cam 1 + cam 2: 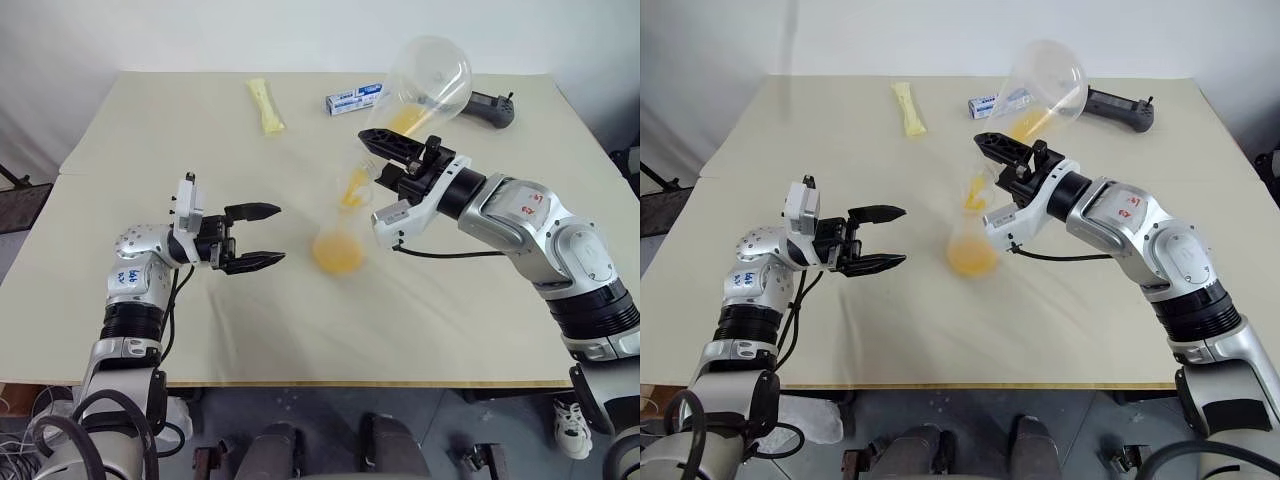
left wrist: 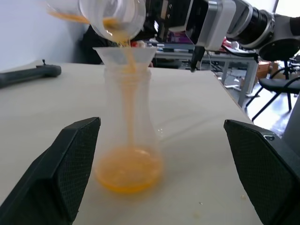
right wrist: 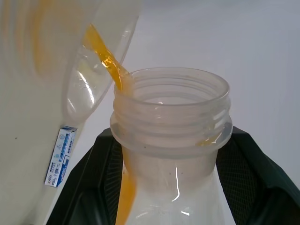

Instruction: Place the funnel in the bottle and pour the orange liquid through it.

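Underneath everything, a broad rectangular table (image 1: 150, 150) with a matte, pale beige top.

Above its centre, tipped steeply with the wide round base toward 1 o'clock and the threaded neck toward 7 o'clock, a clear pouring flask (image 1: 432, 82) of thin, glossy plastic. Clamped at the neck by the right gripper (image 1: 375, 158), black textured fingers closed tight on either side of it.

Directly below that mouth, upright on the table near the centre, the bottle (image 1: 338, 240): colourless, smooth-walled, conical, wide at the foot and narrowing to a slim neck.

At the bottle's 9 o'clock, near but apart, the left gripper (image 1: 278, 234). Empty, black cross-hatched pads spread wide, pointed at the bottle.

At the bottle's 1 o'clock, well apart near the far edge, a dark matte handheld device (image 1: 490, 108), elongated.

At 11 o'clock, lying flat, a slim pale yellow packet (image 1: 266, 105), soft and slightly crinkled.

At 12 o'clock, behind the tipped flask, a small blue-and-white cardboard box (image 1: 353, 98), rectangular.

Seated in the bottle's neck, the funnel (image 2: 124, 54): small, transparent, cone up and stem down inside.

Running from the flask's lip through the funnel in a thin stream and pooled shallow and bright in the bottle's base, the orange liquid (image 2: 127, 171), translucent; more of it inside the tipped flask.
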### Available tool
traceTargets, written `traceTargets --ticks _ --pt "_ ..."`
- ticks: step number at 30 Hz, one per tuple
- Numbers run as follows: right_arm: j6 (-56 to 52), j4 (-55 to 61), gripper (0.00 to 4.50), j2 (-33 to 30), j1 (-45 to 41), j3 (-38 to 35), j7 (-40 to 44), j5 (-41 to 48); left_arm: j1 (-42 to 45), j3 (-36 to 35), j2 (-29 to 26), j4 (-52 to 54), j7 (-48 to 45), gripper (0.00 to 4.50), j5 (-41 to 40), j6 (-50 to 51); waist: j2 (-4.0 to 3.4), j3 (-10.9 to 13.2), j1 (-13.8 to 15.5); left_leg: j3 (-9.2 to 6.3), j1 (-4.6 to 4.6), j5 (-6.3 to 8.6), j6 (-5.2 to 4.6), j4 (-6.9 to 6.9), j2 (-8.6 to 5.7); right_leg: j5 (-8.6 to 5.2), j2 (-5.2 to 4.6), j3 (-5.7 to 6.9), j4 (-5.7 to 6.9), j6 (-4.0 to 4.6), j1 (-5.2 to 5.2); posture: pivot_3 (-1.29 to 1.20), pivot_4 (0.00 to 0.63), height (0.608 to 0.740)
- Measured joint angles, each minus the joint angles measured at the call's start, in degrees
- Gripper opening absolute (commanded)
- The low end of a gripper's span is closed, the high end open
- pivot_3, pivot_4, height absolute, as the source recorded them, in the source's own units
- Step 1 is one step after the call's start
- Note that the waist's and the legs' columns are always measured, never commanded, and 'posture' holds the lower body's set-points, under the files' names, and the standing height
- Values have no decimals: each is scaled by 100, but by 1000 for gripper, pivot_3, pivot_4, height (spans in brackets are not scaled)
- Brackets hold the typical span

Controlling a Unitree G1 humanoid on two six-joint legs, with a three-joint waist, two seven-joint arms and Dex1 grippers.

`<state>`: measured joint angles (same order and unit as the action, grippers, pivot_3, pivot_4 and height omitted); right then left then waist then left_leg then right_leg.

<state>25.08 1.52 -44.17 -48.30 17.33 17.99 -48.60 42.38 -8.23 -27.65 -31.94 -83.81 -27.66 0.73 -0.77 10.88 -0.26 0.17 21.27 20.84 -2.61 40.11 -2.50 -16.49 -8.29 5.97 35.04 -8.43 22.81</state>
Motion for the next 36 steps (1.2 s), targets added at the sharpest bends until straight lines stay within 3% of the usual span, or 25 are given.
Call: traceTargets --ticks 36 --pt "278 -200 2418 -90 -153 0 -72 -199 -129 -203 145 432 46 4500 -391 292 0 0 -8 0 0 0 0 -1 1 0 0 0 -1 0 0 0 150 740"
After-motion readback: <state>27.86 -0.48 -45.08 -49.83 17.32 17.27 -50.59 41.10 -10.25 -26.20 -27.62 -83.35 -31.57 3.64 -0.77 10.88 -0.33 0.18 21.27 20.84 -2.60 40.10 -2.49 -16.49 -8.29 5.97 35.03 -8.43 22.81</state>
